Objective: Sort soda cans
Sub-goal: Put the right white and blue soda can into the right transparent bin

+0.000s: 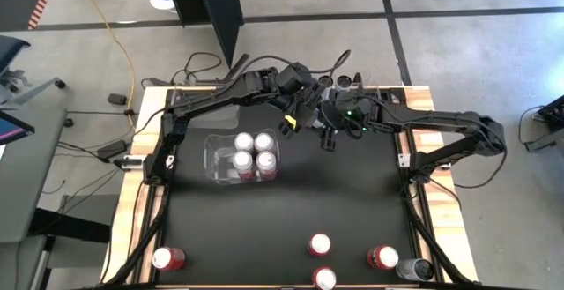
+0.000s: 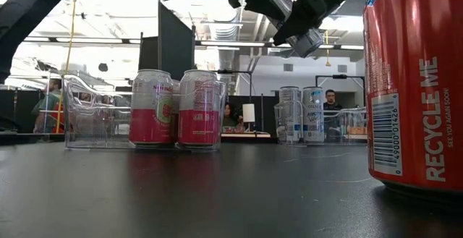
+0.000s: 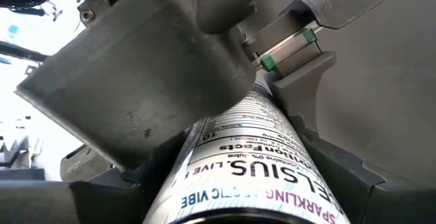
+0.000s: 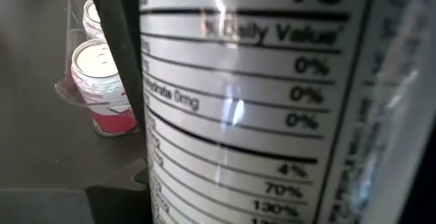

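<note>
A silver-and-white soda can (image 3: pixel 252 163) hangs high over the table's far middle, between my two grippers. My left gripper (image 1: pixel 300 114) comes from the left and is shut on the can. My right gripper (image 1: pixel 324 119) comes from the right and is shut on the same can (image 4: pixel 259 101). Several pink-and-white cans (image 1: pixel 254 151) stand in a clear bin (image 1: pixel 216 153). Two silver cans (image 2: pixel 302 113) stand in another clear bin at the far edge. Red cans (image 1: pixel 320 244) and a dark can (image 1: pixel 414 270) stand on their bases near the front edge. My left gripper pinches the can's printed side wall (image 3: pixel 204 197) between its two fingers (image 3: pixel 347 176), at the end nearer its wrist; the can reaches forward from them. The can is lifted clear and tilted. My right gripper has the can's other end, one dark finger (image 4: pixel 122 81) against the label side (image 4: pixel 177 115). Its fingers lie across the can. The far finger is hidden by the can.
The black mat (image 1: pixel 291 202) lies bare between the pink cans' bin and the front row of cans. A large red can (image 2: pixel 416 86) stands right in front of the low camera. People and room clutter show beyond the far edge.
</note>
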Action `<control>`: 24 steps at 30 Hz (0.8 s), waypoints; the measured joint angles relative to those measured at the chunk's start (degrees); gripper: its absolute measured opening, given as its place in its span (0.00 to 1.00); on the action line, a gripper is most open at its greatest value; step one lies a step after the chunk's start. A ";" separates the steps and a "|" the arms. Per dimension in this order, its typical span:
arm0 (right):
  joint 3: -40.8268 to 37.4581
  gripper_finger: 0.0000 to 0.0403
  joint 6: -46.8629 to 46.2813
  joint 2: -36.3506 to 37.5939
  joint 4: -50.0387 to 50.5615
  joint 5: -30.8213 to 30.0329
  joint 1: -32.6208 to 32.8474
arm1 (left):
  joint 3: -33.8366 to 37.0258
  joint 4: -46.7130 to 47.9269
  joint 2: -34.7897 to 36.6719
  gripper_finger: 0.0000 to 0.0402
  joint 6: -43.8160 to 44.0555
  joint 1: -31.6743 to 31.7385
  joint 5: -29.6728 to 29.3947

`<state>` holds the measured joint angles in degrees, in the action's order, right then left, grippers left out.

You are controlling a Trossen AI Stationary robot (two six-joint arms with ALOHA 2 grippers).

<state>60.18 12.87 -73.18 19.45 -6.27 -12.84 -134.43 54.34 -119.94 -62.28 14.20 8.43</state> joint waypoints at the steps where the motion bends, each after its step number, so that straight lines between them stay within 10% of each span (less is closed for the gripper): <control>1: 0.00 0.65 -0.06 -0.01 0.04 0.03 0.00 | 0.00 0.03 0.00 0.63 0.37 0.00 -0.10; 12: 0.02 0.62 -1.61 -0.01 0.12 0.59 -0.84 | 0.00 0.08 0.00 0.64 4.23 -0.02 -2.97; 18: 0.11 0.62 -2.82 -0.01 -0.21 -0.49 -2.70 | 0.00 -0.36 0.00 0.95 9.16 0.00 -6.47; 24: 0.11 0.62 -5.30 0.06 0.10 -0.05 -4.73 | 0.02 1.58 0.35 0.88 9.83 0.90 -10.31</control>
<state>60.29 7.57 -73.12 19.55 -6.33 -17.57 -134.41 55.92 -119.59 -52.45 15.09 -1.88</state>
